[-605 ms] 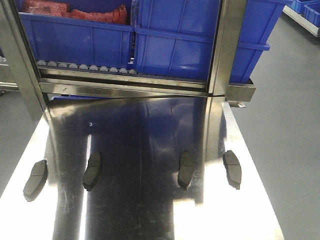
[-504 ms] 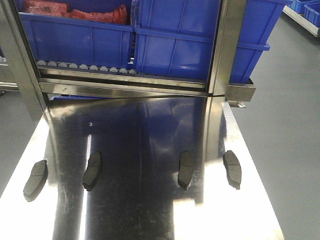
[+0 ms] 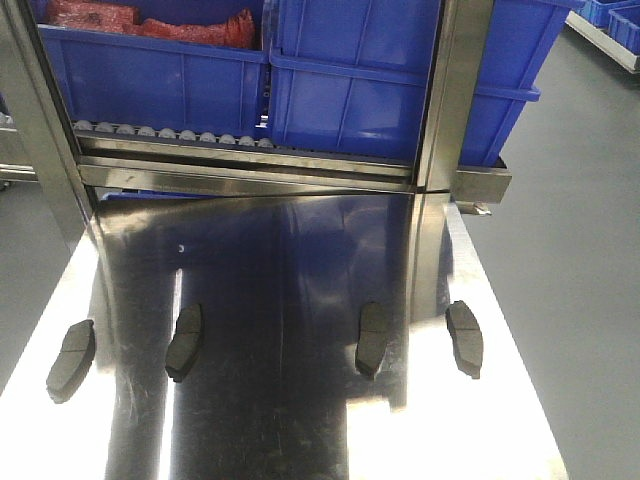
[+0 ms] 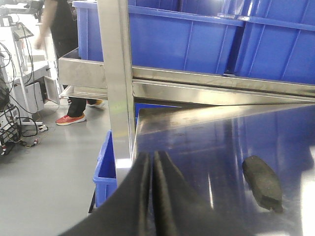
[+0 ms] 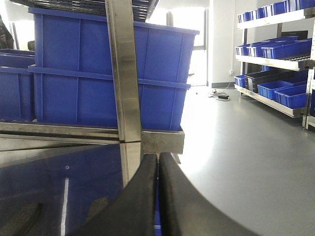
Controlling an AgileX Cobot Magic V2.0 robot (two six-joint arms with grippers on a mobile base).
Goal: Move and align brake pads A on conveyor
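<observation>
Several brake pads lie in a row on the shiny steel table (image 3: 300, 430): a far left pad (image 3: 71, 360), a left-middle pad (image 3: 184, 341), a right-middle pad (image 3: 372, 339) and a far right pad (image 3: 465, 338). All are dark grey and lie lengthwise. One pad (image 4: 262, 183) shows in the left wrist view, right of my left gripper (image 4: 152, 157), which is shut and empty over the table's left corner. My right gripper (image 5: 158, 158) is shut and empty near the table's right edge. Neither gripper shows in the front view. The dark conveyor belt is out of view.
Blue bins (image 3: 350, 80) sit on a roller rack behind the table, one holding red parts (image 3: 140, 20). Steel uprights (image 3: 450, 90) stand at the table's back corners. A blue bin (image 4: 106, 167) sits on the floor left of the table. A person (image 4: 64, 49) stands at far left.
</observation>
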